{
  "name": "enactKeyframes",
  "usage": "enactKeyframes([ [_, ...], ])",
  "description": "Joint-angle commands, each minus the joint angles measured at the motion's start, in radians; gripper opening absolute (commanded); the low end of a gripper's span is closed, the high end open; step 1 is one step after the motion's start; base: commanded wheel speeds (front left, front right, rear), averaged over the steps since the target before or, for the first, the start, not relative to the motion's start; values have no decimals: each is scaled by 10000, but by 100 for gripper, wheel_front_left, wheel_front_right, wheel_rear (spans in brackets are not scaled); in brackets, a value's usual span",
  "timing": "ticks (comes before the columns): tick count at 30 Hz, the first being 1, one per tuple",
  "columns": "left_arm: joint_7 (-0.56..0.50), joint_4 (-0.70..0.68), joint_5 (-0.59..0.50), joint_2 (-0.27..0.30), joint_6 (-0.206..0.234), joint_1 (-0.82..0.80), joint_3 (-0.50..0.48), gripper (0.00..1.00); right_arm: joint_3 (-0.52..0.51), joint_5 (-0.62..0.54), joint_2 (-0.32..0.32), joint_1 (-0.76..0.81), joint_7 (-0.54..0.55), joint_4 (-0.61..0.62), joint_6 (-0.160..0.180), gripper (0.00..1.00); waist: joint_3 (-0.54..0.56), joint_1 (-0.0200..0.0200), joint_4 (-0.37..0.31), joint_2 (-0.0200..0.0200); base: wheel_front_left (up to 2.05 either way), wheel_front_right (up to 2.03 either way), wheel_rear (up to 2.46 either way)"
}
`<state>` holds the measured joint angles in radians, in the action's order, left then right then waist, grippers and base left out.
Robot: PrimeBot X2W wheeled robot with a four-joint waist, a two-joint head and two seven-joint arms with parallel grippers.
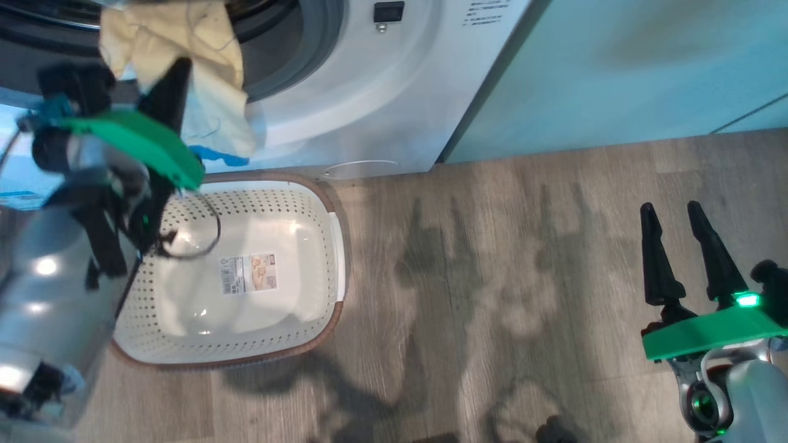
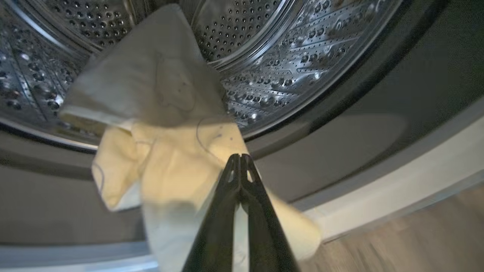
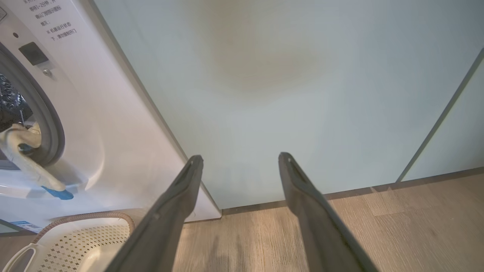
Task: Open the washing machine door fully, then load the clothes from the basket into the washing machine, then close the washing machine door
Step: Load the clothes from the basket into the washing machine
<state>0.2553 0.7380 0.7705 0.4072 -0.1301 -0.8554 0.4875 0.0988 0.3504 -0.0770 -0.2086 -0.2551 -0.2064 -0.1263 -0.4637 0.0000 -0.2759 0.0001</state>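
Wood-look floor (image 1: pixel 492 277) before the washing machine (image 1: pixel 381 111), pale cabinet (image 1: pixel 615 74) alongside.
Left gripper (image 2: pixel 239 158) is pinched tight on the clothes (image 2: pixel 162 113) (cream, a blue piece (image 1: pixel 221 157) hanging lowest) at the mouth of the drum (image 2: pixel 283 56), the basket (image 1: pixel 246 203) on the floor just below; right gripper (image 1: pixel 670 208) hovers well apart, fingers spread, holding nothing.

The left gripper (image 2: pixel 239 159) pinches the clothes (image 2: pixel 166 158), fingers pressed together on cream fabric that drapes to its left and beyond its tips. Ahead gapes the steel drum (image 2: pixel 287 56) of the washing machine (image 2: pixel 397 181); wood floor (image 2: pixel 423 238) lies to its right.
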Motion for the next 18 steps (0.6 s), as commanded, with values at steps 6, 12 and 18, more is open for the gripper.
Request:
enactKeyframes([
  [6,64,363,112,359,-6,-1074,-294,0,178,56,-103,54,-67,243,-44,100,-114,0,-159,-1,0,0,0],
  [12,64,1002,-71,250,22,-1841,-516,0,203,54,-50,0,-67,256,-44,100,-263,0,-232,-1,0,0,0],
  [18,64,1134,-408,110,17,-1760,-704,0,131,45,-13,28,-67,218,-44,100,-196,0,-226,-1,0,0,0],
])
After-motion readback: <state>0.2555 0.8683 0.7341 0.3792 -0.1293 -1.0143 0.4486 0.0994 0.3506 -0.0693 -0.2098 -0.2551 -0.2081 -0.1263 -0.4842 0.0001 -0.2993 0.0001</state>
